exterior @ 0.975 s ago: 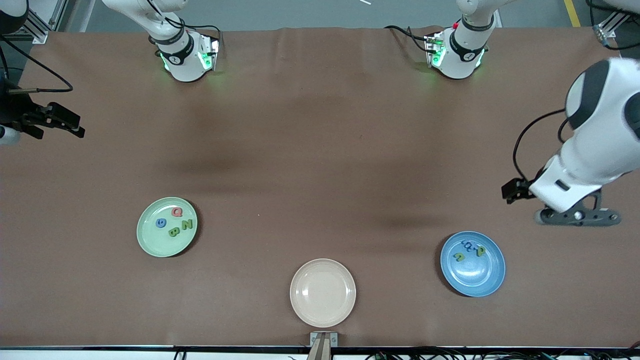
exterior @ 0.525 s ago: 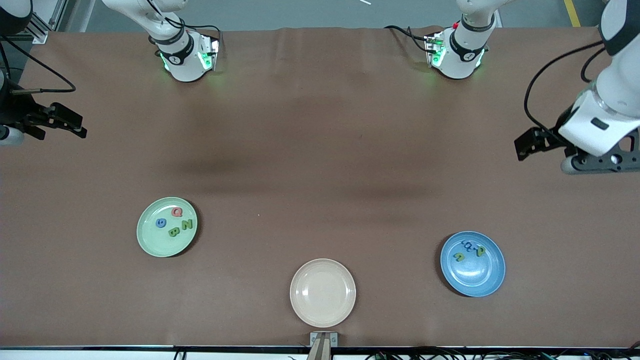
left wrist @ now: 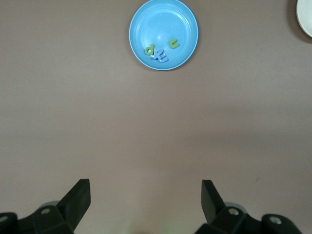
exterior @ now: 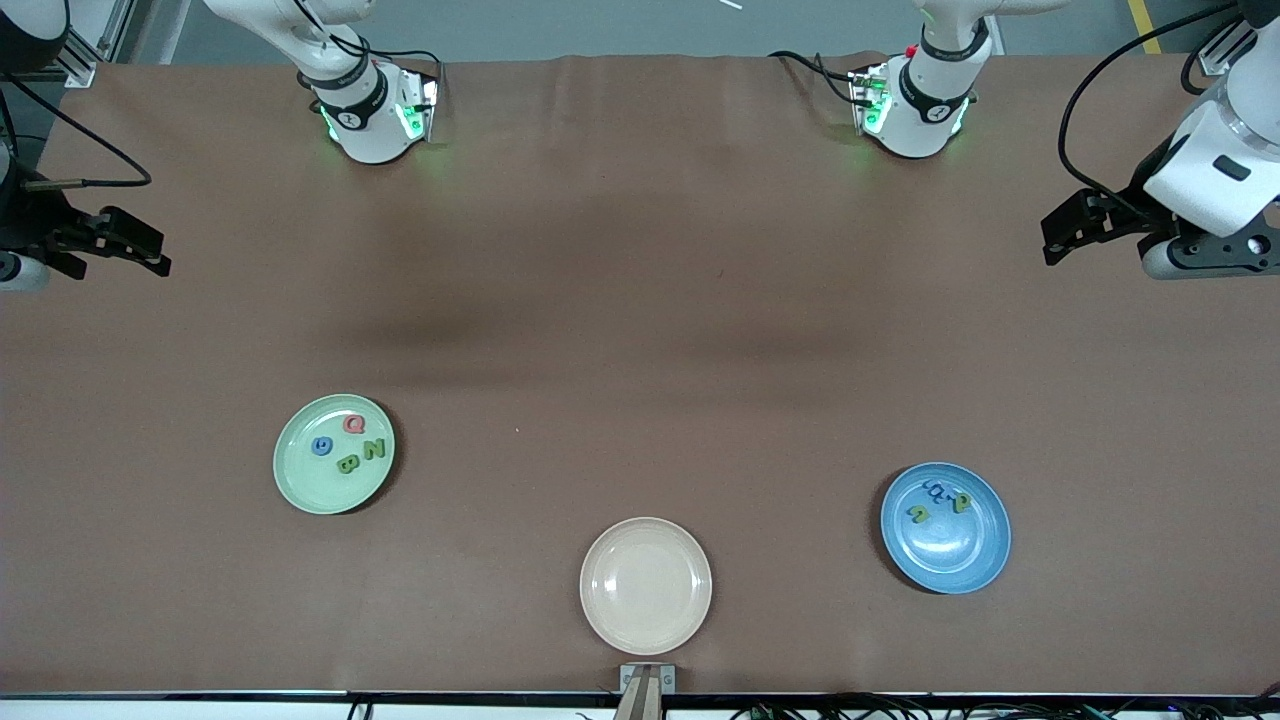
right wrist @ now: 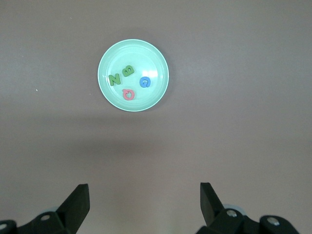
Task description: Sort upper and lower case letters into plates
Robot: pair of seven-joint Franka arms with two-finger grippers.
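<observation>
Overall, both arms hang withdrawn over the table's ends, each with its plate well apart from it and lying toward the front camera.

Right gripper [exterior: 150,255], over the right arm's end of the table: fingers spread wide, holding nothing. The mint green plate [exterior: 333,453] lies well apart from it, nearer the front camera and toward the table's middle; in the right wrist view the plate [right wrist: 133,75] shows far ahead of the open fingertips [right wrist: 80,197]. It holds four capitals: one pink Q [exterior: 353,424], one green N [exterior: 374,449], one green B [exterior: 348,463], one blue G [exterior: 321,446], lying close together and none overhanging the rim.

Beige plate [exterior: 645,584], between the two others and nearest the front camera: one, with nothing in it, well apart from both grippers.

Blue plate [exterior: 945,527]: one, well apart from the left gripper [exterior: 1062,232], nearer the front camera and toward the table's middle. The left wrist view shows four small letters in it: one green p [left wrist: 149,49], one green u [left wrist: 173,44], and two blue letters [left wrist: 160,57] touching or overlapping, too crowded to read singly.

Left gripper, over the left arm's end of the table: jaws wide, empty.

Count: eight letters, four per plate; three plates; no letter on the bare table. By judgement the sorting is complete, so no reach seems called for; were one needed, each arm is nearer its own plate
</observation>
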